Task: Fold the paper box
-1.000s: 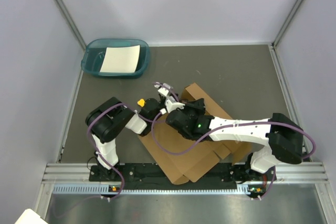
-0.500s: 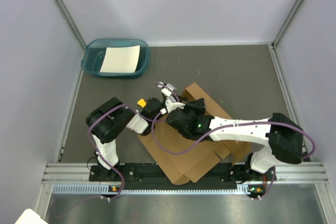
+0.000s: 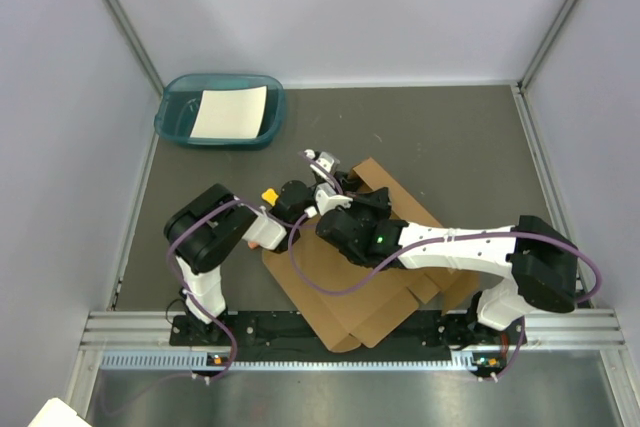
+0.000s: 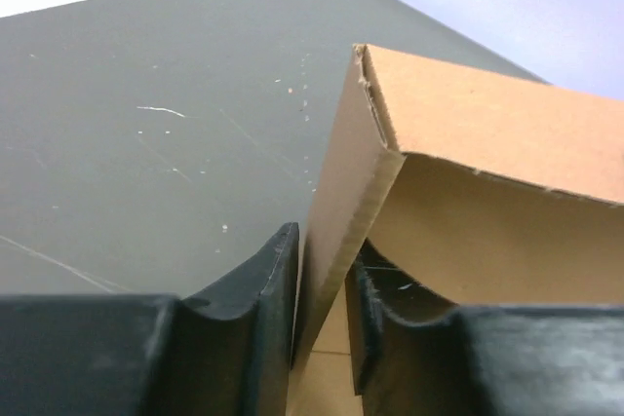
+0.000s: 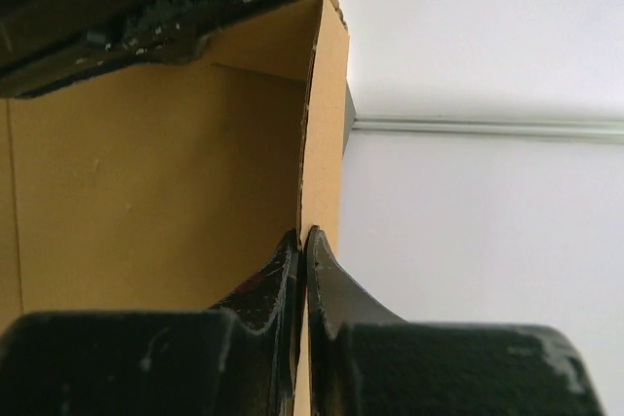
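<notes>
The paper box [image 3: 370,312] lies part-flattened on the tabletop [image 3: 450,137], near its front edge, under both arms. The right tool [image 5: 302,241] is pinched tight on one raised flap's edge. The left tool [image 4: 322,260] straddles another flap, but whether it is gripping cannot be told. Far left, a teal tray [image 3: 170,119] holds a white paper sheet [image 3: 230,112].

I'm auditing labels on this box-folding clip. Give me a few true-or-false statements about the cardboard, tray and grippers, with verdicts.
1. A raised flap of the brown corrugated cardboard paper box stands between the fingers of the left gripper. True.
2. The right gripper is open. False: it is pinched shut on a paper box edge.
3. The white paper sheet lies in the teal plastic tray. True.
4. The tray rests on the paper box. False: it sits apart, far left.
</notes>
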Available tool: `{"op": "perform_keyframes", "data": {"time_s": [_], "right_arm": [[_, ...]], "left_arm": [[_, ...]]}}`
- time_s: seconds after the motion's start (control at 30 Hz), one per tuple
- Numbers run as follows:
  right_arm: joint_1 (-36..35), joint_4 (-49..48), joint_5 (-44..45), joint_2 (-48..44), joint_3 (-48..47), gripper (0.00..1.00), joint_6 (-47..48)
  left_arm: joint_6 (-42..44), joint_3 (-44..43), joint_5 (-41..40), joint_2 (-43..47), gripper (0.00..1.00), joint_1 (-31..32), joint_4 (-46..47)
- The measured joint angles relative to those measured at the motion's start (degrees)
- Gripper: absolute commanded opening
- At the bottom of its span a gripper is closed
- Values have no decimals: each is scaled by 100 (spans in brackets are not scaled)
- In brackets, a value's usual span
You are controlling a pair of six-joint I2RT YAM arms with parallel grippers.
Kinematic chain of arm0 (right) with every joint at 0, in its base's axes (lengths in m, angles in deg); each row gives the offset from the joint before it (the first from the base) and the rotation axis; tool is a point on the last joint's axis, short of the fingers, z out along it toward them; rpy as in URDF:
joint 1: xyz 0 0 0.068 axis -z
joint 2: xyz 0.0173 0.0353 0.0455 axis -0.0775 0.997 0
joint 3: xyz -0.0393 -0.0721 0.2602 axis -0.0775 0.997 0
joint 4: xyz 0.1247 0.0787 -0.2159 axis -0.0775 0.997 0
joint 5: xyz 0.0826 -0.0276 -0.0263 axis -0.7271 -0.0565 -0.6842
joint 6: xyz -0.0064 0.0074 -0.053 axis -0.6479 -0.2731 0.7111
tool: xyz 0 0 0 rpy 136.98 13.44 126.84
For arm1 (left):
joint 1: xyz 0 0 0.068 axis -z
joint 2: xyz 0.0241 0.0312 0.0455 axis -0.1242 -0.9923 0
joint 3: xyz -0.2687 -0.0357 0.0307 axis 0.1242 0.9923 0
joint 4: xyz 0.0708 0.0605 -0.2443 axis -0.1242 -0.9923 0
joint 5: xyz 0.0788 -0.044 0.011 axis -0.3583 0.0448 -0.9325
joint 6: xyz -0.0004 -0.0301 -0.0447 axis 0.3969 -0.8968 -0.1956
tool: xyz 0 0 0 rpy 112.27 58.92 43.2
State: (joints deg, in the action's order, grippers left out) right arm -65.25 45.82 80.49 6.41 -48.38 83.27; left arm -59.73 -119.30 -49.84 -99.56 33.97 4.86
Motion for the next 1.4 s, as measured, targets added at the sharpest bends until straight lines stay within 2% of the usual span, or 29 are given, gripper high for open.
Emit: {"op": "perform_keyframes", "data": {"time_s": [0.07,0.13,0.37,0.4,0.47,0.53,0.63,0.7,0.73,0.83,0.93,1.23,1.27,1.3,1.37,1.4], "right_arm": [[0,2,2,0,-2,0,-11],[0,-4,0,0,-2,0,-20],[2,-2,9,0,-7,0,-52],[2,-2,11,0,-7,0,-57],[2,0,13,0,-7,0,-61],[0,22,15,0,-7,0,-61],[-7,31,17,-2,-7,0,-61],[-7,39,17,-2,-7,0,-59],[-7,42,17,-2,-7,0,-59],[-4,50,17,-2,-7,0,-59],[-4,76,31,-2,-7,0,-61],[-4,81,33,-4,-7,0,-68],[-7,83,33,-4,-7,5,-68],[-7,83,33,-7,-7,26,-68],[-17,85,-17,-24,-7,46,-146],[-24,111,-144,-39,-9,59,-216]], "left_arm": [[-26,-33,98,-4,7,48,-7],[76,-48,149,-22,0,52,-7],[227,-76,258,-55,0,68,20],[238,-76,262,-55,18,68,20],[260,-76,245,-55,34,68,17],[219,-76,208,-55,42,68,24],[146,-79,109,-57,42,66,44],[92,-90,72,-105,37,68,90],[63,-109,70,-151,26,72,109],[-24,-192,96,-299,16,125,203],[35,-214,127,-345,1,144,264],[184,-197,173,-345,0,155,282],[186,-184,149,-345,0,157,302],[186,-173,127,-345,0,166,308],[197,-142,70,-343,0,184,352],[201,-120,28,-339,0,190,376]]}}
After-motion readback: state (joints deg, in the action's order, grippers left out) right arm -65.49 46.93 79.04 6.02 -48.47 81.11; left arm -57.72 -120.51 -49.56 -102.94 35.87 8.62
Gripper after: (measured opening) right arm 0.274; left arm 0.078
